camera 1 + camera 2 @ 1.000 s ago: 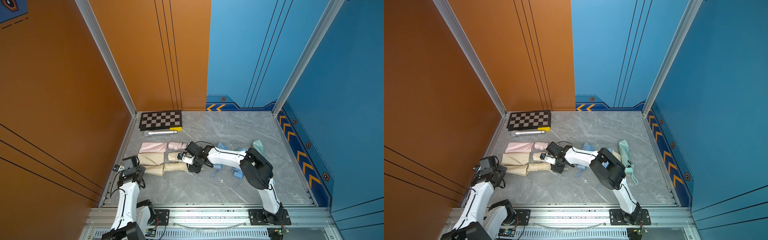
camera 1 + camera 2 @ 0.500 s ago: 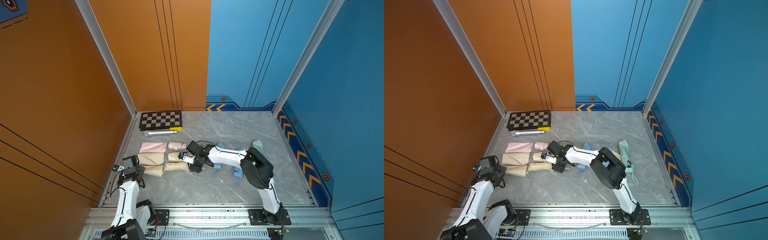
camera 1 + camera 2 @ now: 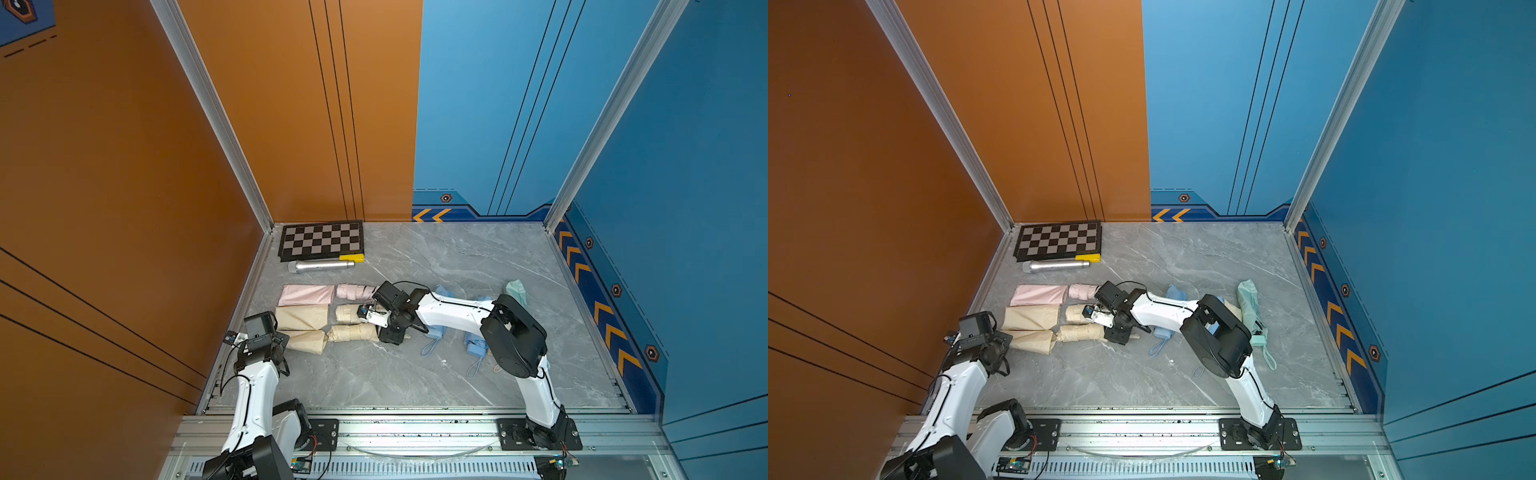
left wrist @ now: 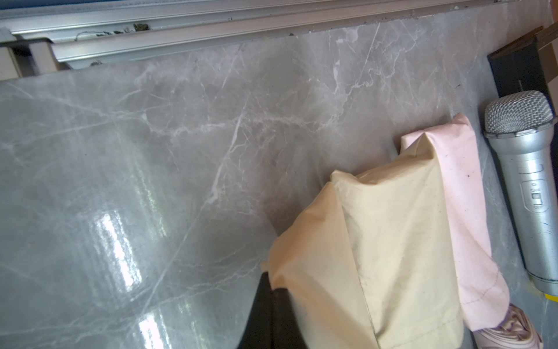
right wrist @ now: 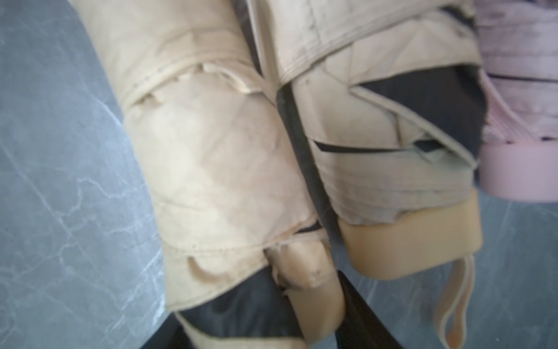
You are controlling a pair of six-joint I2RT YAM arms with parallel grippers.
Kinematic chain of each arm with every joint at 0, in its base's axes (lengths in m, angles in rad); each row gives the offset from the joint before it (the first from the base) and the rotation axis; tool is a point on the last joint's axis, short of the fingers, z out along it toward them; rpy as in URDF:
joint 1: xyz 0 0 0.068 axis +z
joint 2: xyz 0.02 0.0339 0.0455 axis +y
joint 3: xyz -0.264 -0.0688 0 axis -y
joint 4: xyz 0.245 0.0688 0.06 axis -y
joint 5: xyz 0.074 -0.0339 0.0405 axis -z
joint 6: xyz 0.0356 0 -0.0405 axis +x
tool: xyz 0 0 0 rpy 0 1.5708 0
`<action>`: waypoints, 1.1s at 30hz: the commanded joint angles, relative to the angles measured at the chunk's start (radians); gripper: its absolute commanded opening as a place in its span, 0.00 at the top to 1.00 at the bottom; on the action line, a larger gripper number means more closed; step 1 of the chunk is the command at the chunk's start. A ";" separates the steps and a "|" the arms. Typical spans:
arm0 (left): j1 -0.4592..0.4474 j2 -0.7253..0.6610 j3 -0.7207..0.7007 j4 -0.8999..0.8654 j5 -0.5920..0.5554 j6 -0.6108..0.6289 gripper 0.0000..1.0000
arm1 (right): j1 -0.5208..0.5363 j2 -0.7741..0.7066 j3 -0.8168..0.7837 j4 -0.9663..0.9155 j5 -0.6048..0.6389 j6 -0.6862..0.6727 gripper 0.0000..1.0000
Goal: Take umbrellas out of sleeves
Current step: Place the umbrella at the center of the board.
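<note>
Three pairs lie in a column at the left in both top views. The nearest cream sleeve (image 3: 306, 341) has its front left corner pinched in my shut left gripper (image 3: 284, 343), whose black fingertips (image 4: 265, 290) press together on the cloth. The cream umbrella (image 3: 353, 332) lies with its tip at that sleeve's mouth. My right gripper (image 3: 385, 332) is closed around its stubby handle (image 5: 314, 290). Behind lie another cream sleeve (image 3: 301, 318) and umbrella (image 3: 347, 313), then a pink sleeve (image 3: 306, 294) and pink umbrella (image 3: 355, 291).
A silver microphone (image 3: 322, 266), a yellow block (image 3: 351, 257) and a checkerboard (image 3: 320, 241) sit at the back left. Light blue bundles (image 3: 473, 347) lie under my right arm, and a mint umbrella (image 3: 1250, 307) lies to the right. The aluminium rail (image 4: 211, 27) runs along the left wall.
</note>
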State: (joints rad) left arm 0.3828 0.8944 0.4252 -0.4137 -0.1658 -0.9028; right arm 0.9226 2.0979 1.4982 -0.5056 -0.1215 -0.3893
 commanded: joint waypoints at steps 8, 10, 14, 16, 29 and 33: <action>0.014 -0.004 -0.019 0.000 -0.012 -0.010 0.97 | -0.013 0.011 -0.010 -0.089 0.029 -0.014 0.71; 0.016 -0.007 -0.020 -0.002 -0.009 -0.011 0.96 | -0.013 0.011 -0.010 -0.089 0.029 -0.013 0.69; 0.023 -0.018 -0.019 -0.013 -0.005 -0.020 0.92 | -0.013 0.010 -0.004 -0.088 0.034 -0.011 0.61; 0.027 -0.026 -0.013 -0.021 0.005 -0.018 0.87 | -0.011 0.006 -0.003 -0.088 0.037 -0.010 0.55; 0.040 -0.152 0.070 -0.104 0.044 0.013 0.31 | 0.013 -0.132 0.008 -0.088 0.035 0.022 0.02; 0.030 -0.205 0.110 -0.116 0.053 0.043 0.03 | 0.018 -0.212 0.008 -0.074 0.035 0.073 0.00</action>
State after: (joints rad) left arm 0.4183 0.7162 0.4900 -0.4980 -0.1345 -0.8921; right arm 0.9344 1.9652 1.5005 -0.5617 -0.1013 -0.3630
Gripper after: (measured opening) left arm 0.952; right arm 0.996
